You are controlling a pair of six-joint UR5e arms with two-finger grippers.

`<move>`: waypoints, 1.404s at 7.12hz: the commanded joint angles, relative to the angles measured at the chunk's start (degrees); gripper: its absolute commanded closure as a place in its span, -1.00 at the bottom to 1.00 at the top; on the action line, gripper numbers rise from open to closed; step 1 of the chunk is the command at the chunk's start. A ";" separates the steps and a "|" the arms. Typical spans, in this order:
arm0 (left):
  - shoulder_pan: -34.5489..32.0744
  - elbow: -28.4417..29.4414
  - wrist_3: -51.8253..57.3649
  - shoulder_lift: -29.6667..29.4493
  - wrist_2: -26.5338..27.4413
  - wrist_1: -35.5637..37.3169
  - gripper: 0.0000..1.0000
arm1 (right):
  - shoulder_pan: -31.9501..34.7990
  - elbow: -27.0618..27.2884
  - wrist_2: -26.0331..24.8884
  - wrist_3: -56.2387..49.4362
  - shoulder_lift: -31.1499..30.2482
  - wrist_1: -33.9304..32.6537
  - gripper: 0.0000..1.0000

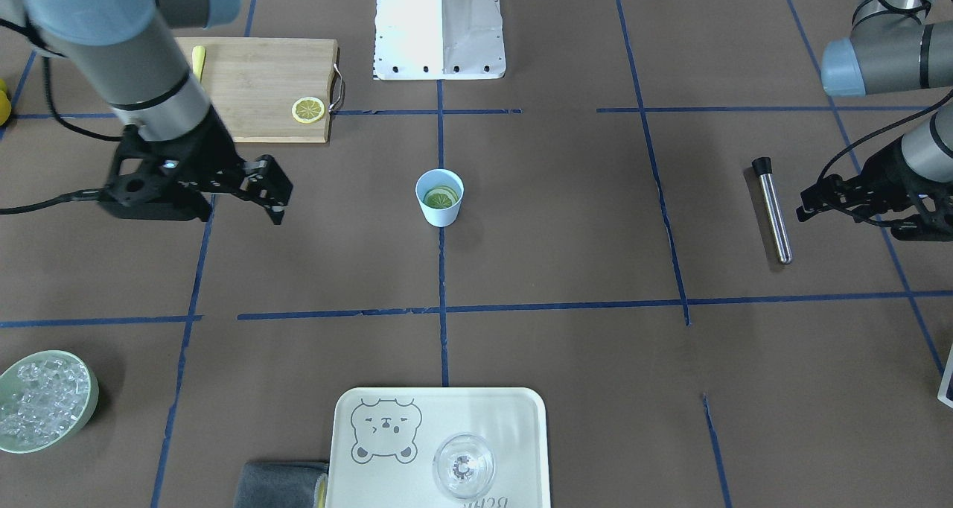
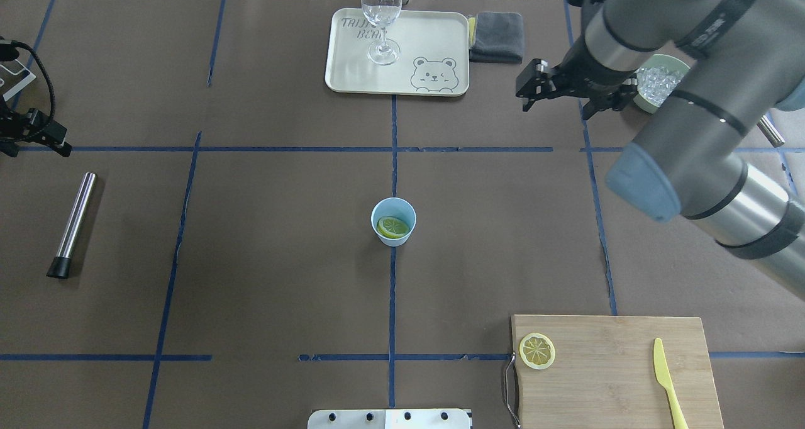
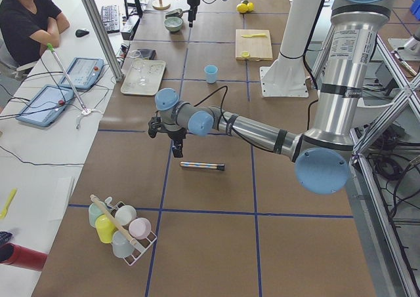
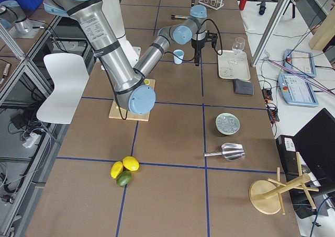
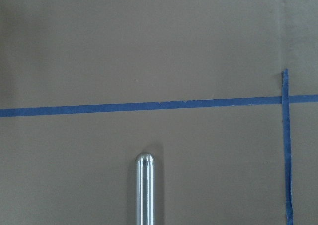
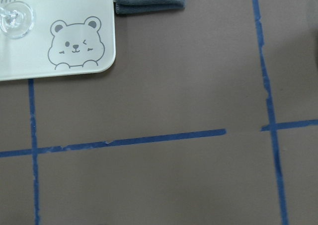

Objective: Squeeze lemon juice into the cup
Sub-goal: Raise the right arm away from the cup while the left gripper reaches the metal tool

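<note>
The pale blue cup stands upright at the table's middle, on the blue centre line, and also shows in the overhead view. A lemon slice lies inside it, seen from overhead too. A second lemon slice lies on the corner of the bamboo board. My right gripper hangs open and empty above the table, well to the cup's side, between the cup and the ice bowl. My left gripper looks open and empty, far off by the steel tube.
A steel tube with a black cap lies near my left gripper. A cream bear tray holds a clear glass, with a grey cloth beside it. A green bowl of ice and a yellow knife are also there.
</note>
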 commanded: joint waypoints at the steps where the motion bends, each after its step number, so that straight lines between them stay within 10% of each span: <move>1: 0.71 4.38 0.79 -0.68 0.04 0.05 -1.00 | 11.75 0.44 9.83 -14.15 -6.27 -0.04 -1.00; 10: 8.45 10.90 0.71 -0.67 -0.14 -3.30 -1.00 | 20.77 -0.80 14.35 -29.86 -12.01 -0.04 -1.00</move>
